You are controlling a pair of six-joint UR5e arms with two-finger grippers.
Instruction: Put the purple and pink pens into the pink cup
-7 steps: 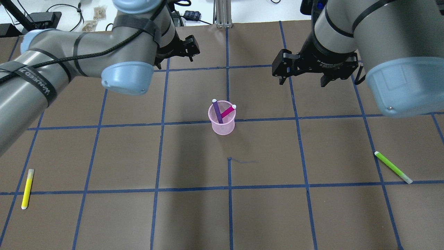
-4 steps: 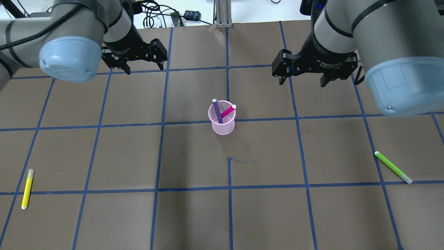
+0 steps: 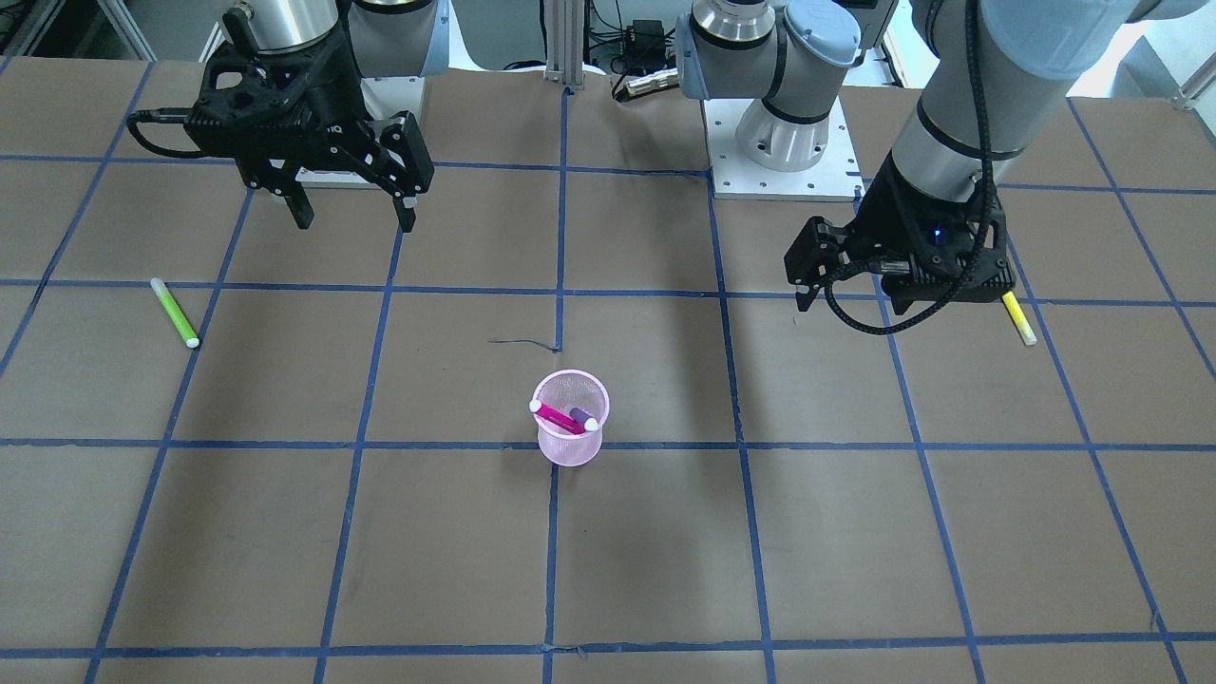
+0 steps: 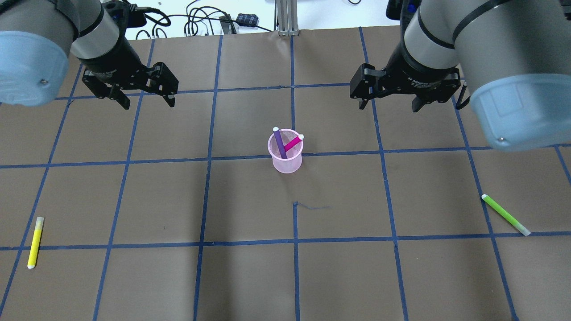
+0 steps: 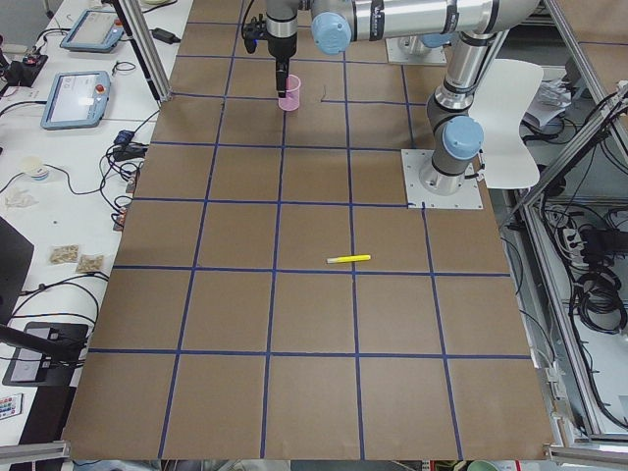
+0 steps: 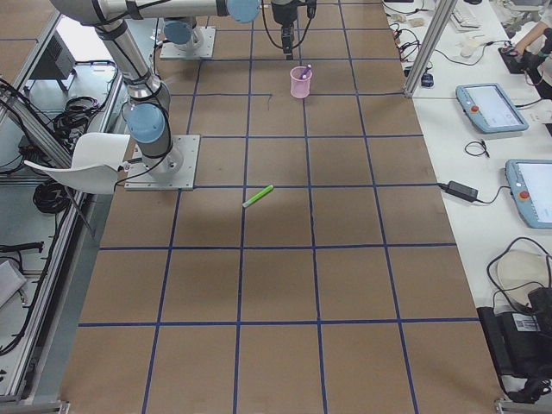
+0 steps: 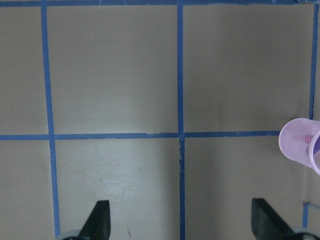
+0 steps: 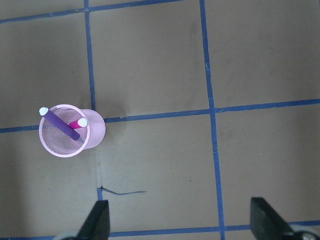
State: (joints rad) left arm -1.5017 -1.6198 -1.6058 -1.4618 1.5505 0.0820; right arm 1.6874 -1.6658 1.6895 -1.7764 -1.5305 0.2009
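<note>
While the right gripper (image 4: 388,107) has stayed put, jaws spread, the left gripper (image 4: 149,103), also spread and empty, has swung further from the cup (image 4: 285,159), where the purple pen (image 4: 279,142) and pink pen (image 4: 293,143) lean. Blue tape (image 4: 339,240) grids the brown table (image 4: 250,200); a yellow pen (image 4: 35,243) and green pen (image 4: 505,215) lie apart; cables (image 4: 196,20) trail beyond.

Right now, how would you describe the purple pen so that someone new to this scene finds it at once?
Look to the middle of the brown, blue-gridded table, where a pink mesh cup stands alone. Two pens stick out of it: the purple pen is the darker one, its white cap toward the robot's left, next to the pink pen.
</note>
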